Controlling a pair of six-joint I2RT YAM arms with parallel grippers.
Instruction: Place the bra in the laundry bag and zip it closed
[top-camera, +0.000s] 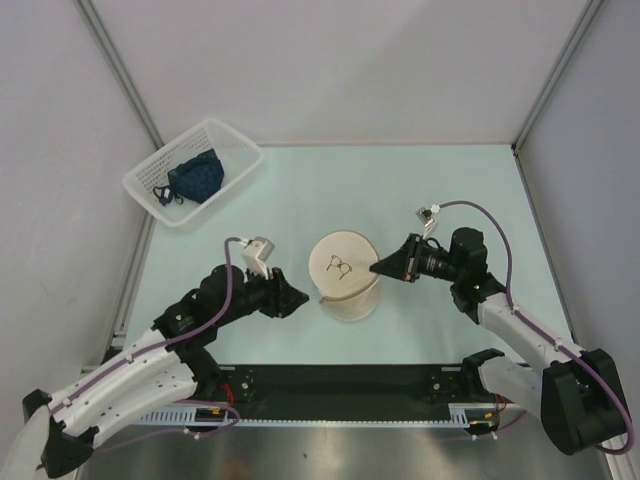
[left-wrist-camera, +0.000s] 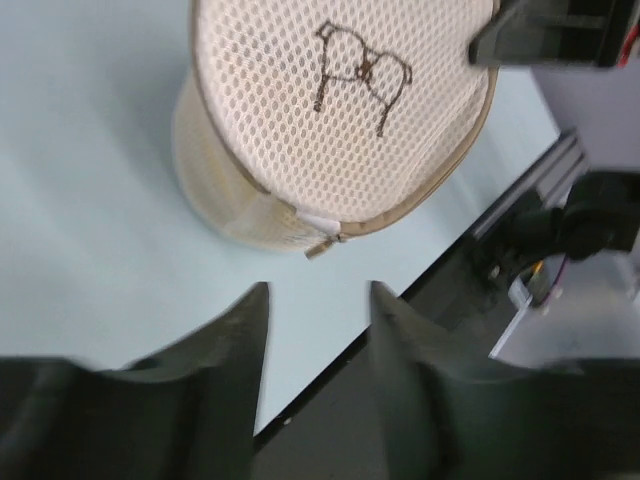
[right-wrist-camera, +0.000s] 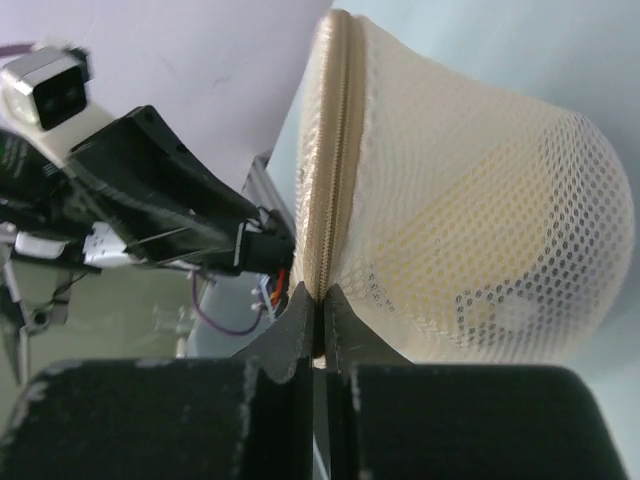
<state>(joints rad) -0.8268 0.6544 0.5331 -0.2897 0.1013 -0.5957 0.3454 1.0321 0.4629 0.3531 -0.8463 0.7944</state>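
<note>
The laundry bag, a cream mesh drum with a dark bra drawing on its lid, stands mid-table, tipped a little. It takes up the upper middle of the left wrist view with its zip pull at the lid's near edge. My right gripper is shut on the bag's zip seam at its right rim. My left gripper is open and empty just left of the bag, its fingers apart. The bra shows only as a yellow shape through the mesh wall.
A white slatted basket at the back left holds a dark blue garment. The black base rail runs along the near table edge. Frame posts stand at both back corners.
</note>
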